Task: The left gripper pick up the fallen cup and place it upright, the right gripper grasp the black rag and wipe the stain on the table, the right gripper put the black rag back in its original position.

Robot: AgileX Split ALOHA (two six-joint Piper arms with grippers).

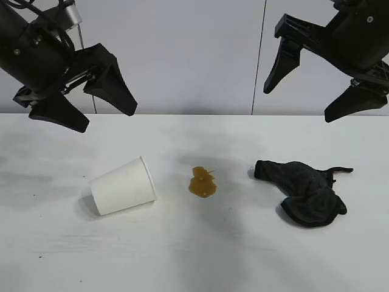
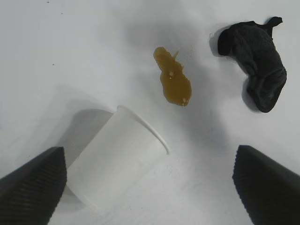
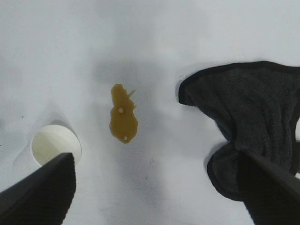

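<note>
The white paper cup lies on its side on the white table, left of centre, its rim towards the stain; it also shows in the left wrist view and the right wrist view. The amber-brown stain sits mid-table. The black rag lies crumpled to its right. My left gripper hangs open and empty high above the cup. My right gripper hangs open and empty high above the rag.
A grey-white panelled wall stands behind the table's far edge. Nothing else lies on the tabletop besides the cup, the stain and the rag.
</note>
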